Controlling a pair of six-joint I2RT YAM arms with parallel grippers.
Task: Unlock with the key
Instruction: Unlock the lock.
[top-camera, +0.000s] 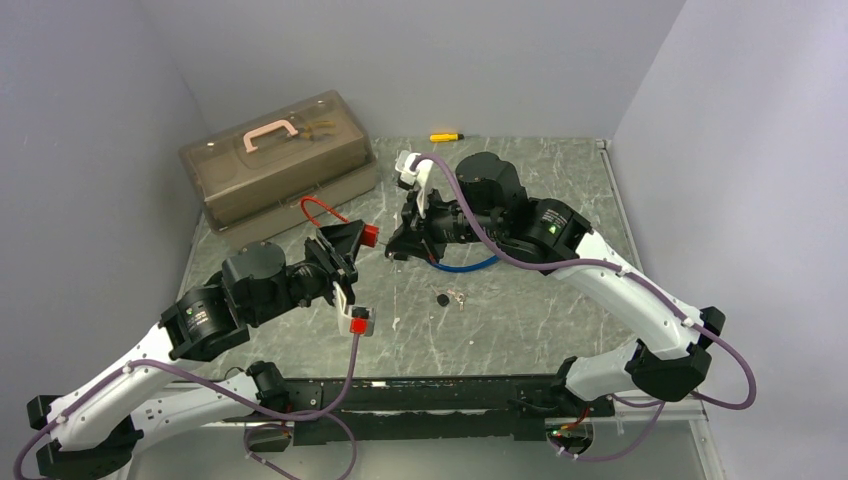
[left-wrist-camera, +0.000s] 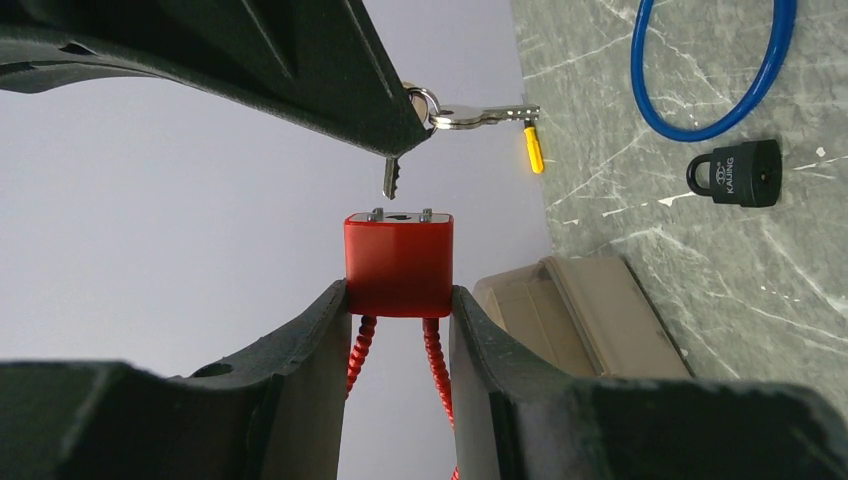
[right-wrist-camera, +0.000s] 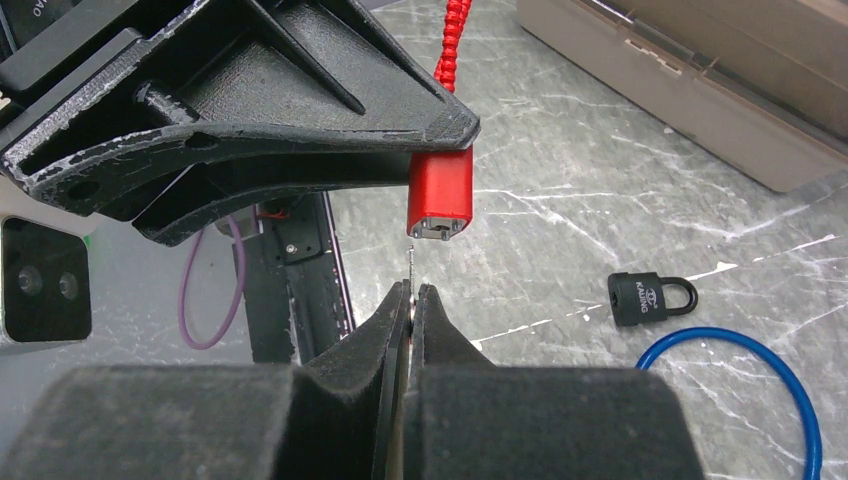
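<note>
A red padlock (left-wrist-camera: 399, 265) with a red coiled cable (right-wrist-camera: 455, 35) is held above the table, my left gripper (left-wrist-camera: 399, 300) shut on its body. Its keyhole face points at the right gripper. My right gripper (right-wrist-camera: 411, 292) is shut on a small silver key (right-wrist-camera: 411, 265), whose blade tip stands a short gap from the padlock (right-wrist-camera: 440, 190). In the left wrist view the key blade (left-wrist-camera: 391, 178) hangs just above and slightly left of the lock's face, with a ring and spare key (left-wrist-camera: 480, 115) dangling beside it. From above, both grippers meet at mid-table around the padlock (top-camera: 369, 236).
A small black padlock (top-camera: 442, 298) and a blue cable loop (top-camera: 465, 267) lie on the marble table under the right arm. A brown lidded box (top-camera: 280, 160) with a pink handle stands at the back left. A yellow screwdriver (top-camera: 447, 136) lies by the back wall.
</note>
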